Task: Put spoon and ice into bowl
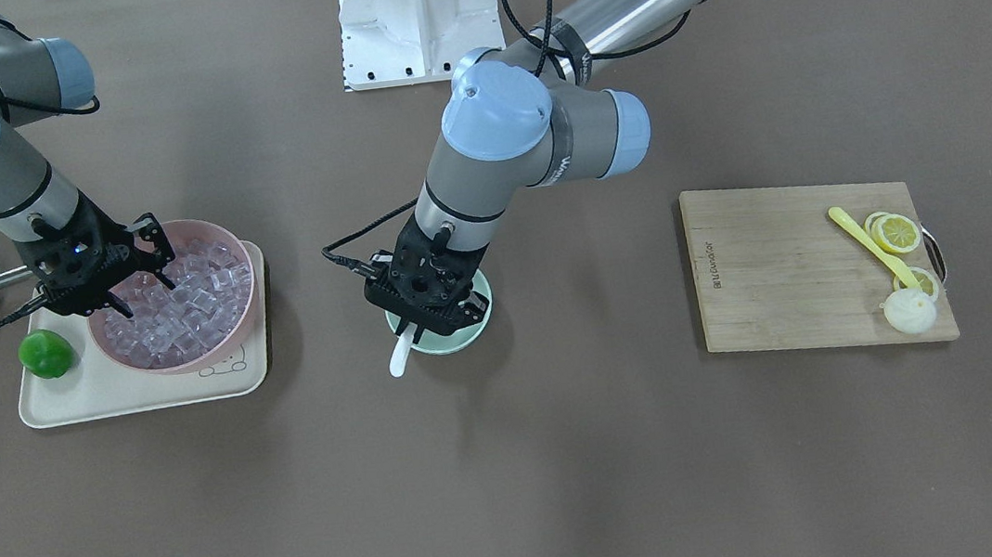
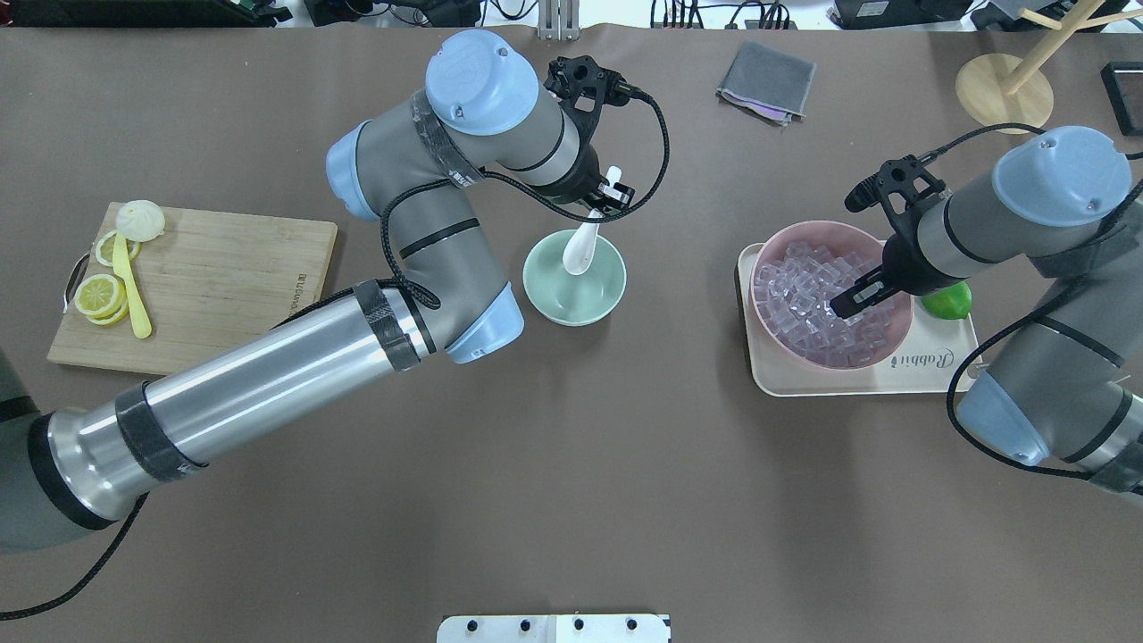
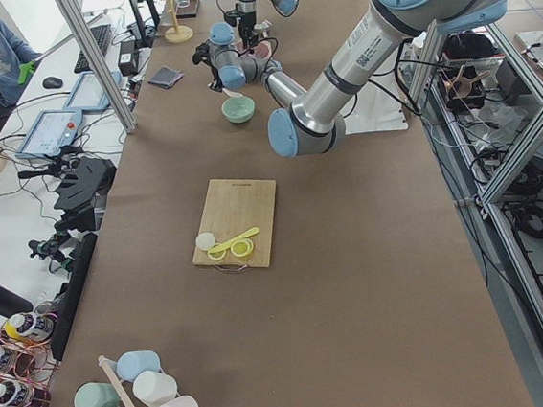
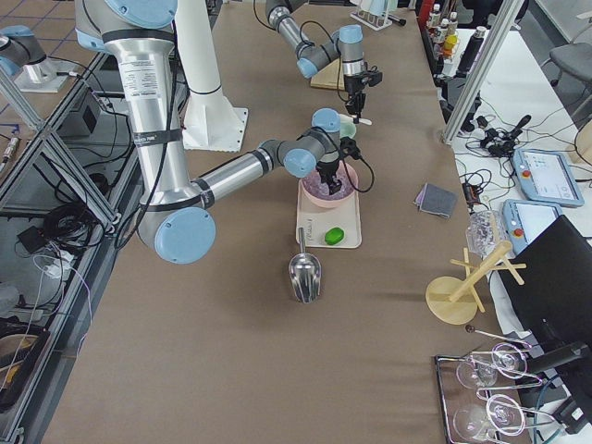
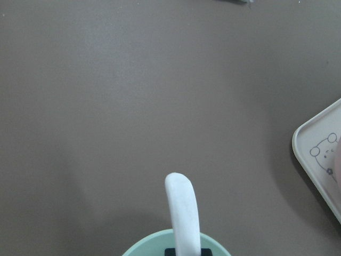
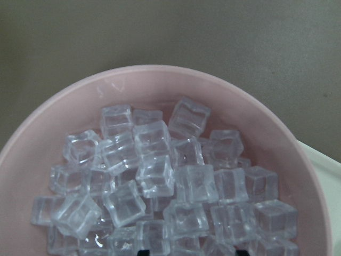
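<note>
Overhead exterior: the left claw (image 2: 610, 191) is clamped on the handle of the spoon (image 2: 579, 254), whose scoop sits low inside the bowl (image 2: 549, 299). The spoon's long axis runs from the scoop up and away from the robot, over the far rim. The right claw (image 2: 853, 299) hangs with jaws apart, tips down among the ice (image 2: 799, 286) heaped in the pink bowl (image 2: 804, 234) on a tray (image 2: 857, 382). No ice shows in the bowl.

Exterior front-facing: the tilted handle end pokes past the bowl's rim toward the camera. The bowl stands on the bench (image 1: 572, 457), well apart from the tray.

Left wrist-mounted: the handle rises centred from between the jaws, above the rim.

Right wrist-mounted: cubes fill the view straight below the claw.

The spoon step looks all but done and probably needs only a release. The ice falls to the right arm, since the cubes lie directly beneath it. The bowl is off to its left, so a pinched cube must travel sideways across the bench.
</note>
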{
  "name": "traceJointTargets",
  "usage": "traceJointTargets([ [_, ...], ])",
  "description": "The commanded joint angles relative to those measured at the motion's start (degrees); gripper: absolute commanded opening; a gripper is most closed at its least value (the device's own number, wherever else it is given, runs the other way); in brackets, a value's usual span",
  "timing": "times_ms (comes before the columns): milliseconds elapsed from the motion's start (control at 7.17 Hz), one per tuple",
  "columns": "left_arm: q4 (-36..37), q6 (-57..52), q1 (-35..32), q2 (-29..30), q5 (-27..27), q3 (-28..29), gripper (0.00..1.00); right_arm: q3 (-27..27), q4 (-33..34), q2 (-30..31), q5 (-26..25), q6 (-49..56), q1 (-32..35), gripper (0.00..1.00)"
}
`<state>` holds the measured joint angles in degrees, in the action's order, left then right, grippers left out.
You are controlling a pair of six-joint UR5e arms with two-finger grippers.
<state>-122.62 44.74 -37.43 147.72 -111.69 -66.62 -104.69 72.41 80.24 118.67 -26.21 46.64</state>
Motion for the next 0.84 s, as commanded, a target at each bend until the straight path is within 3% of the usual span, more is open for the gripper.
traceJointTargets([
  [0,-3.05,0.52,0.34,0.64,1.12,2.18,0.0,0.01,0.01,0.53,-0.19,-0.15,-0.93,0.62],
  [140,-7.68,0.61,0.87,1.08,2.43,4.98,0.0,-0.08,-0.07,0.53,-0.1,-0.24,-1.11,0.58],
  [279,-8.33,2.09,0.96,1.34,2.53,5.36,0.12,-0.08,-0.07,0.53,-0.1,-0.42,-1.29,0.44],
  [419,-8.43,3.59,0.87,1.52,2.53,5.36,0.6,-0.08,-0.07,0.53,-0.1,-0.42,-1.29,0.19],
  [558,-8.78,4.91,0.87,1.52,2.62,5.36,0.83,-0.08,-0.07,0.53,0.07,-0.16,-1.2,0.0],
  [698,-9.56,6.57,0.87,1.52,2.62,5.36,0.94,0.01,-0.07,0.71,-0.01,-0.15,-1.29,0.0],
])
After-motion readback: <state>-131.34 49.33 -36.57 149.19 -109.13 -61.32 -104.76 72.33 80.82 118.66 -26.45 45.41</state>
